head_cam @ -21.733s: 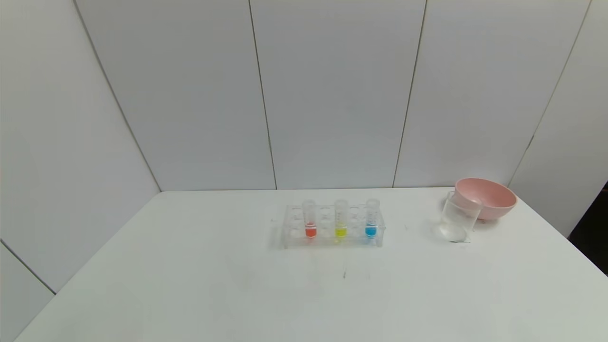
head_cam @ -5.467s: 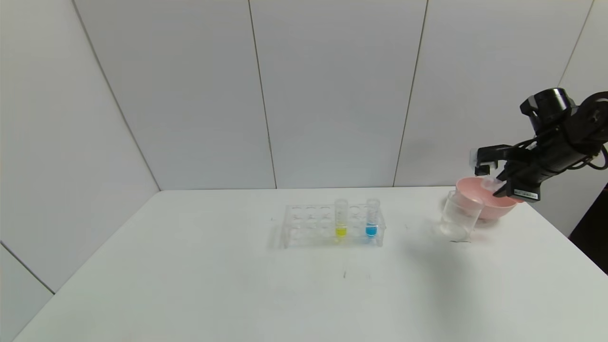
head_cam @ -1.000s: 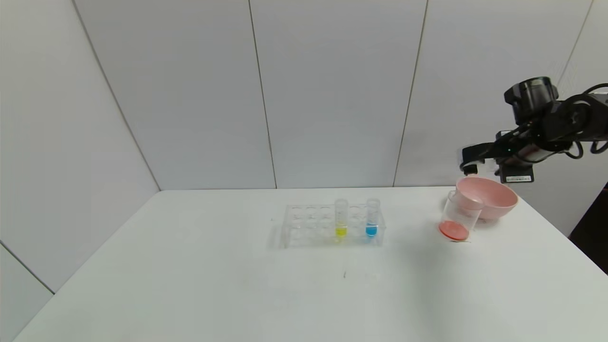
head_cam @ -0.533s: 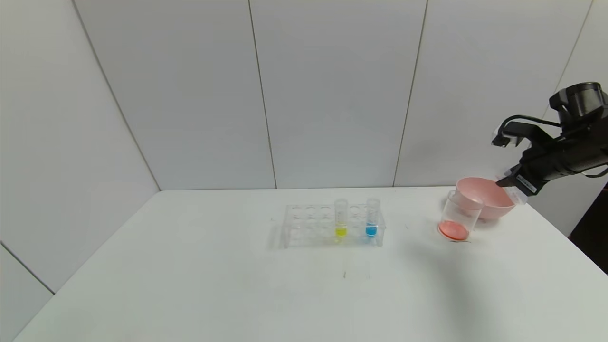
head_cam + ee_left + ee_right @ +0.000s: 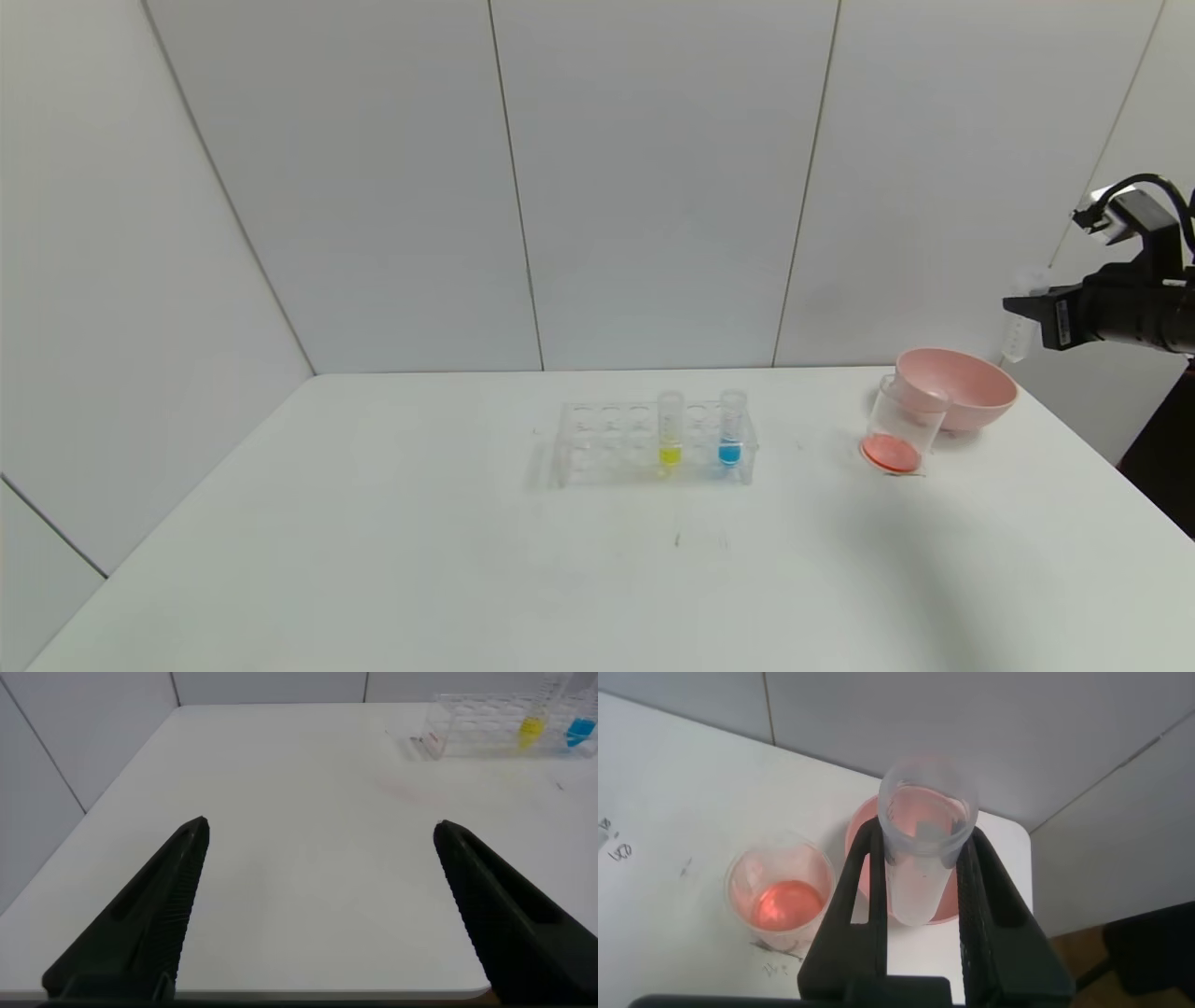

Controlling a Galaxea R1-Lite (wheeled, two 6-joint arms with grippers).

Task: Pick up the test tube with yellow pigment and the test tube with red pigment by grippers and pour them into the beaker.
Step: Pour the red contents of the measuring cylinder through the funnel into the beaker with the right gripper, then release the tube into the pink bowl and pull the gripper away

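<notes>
Head view: the right claw (image 5: 1025,313) hangs in the air beyond the worktop's (image 5: 373,523) far right corner, above and past the pink bowl (image 5: 962,385), pinching the test tube with red pigment (image 5: 1019,327) upright. The tube looks drained and clear. On the worktop, the beaker (image 5: 901,427) touches the bowl's left side near the far right corner, with a layer of orange-red liquid at its bottom. Mid-worktop towards the far edge, the clear rack (image 5: 653,443) holds the test tube with yellow pigment (image 5: 669,429) upright, with the blue tube (image 5: 731,427) just to its right.

Left wrist view: the left claw (image 5: 318,905), unseen from the head, is spread wide with nothing between its fingers (image 5: 140,919), held well above worktop height, just short of the near edge. The rack (image 5: 486,735) with the yellow tube (image 5: 533,723) and blue tube (image 5: 579,730) is well apart from it.

Right wrist view: here the grip is plain. Both fingers (image 5: 864,905) of the right claw (image 5: 920,905) press the empty tube (image 5: 923,840) from either side, mouth towards the camera. Below it sit the bowl (image 5: 868,840) and the beaker (image 5: 780,896) with its red pool, invisible to the left wrist.
</notes>
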